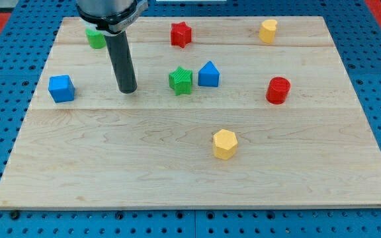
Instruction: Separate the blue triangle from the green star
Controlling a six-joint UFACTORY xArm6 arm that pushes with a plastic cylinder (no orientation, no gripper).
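**Blue triangle and green star not yet parted**

The green star (180, 80) served as landmark. The blue triangle (208, 74) sat just beside it on the view's right, nearly touching, so the separation looked wholly undone. My tip (127, 89) stood apart from the star on the view's left, touching neither of the 2 blocks. The rod carried no jaws, so there was no grip to report. In my judgement, the whole push was left to do.
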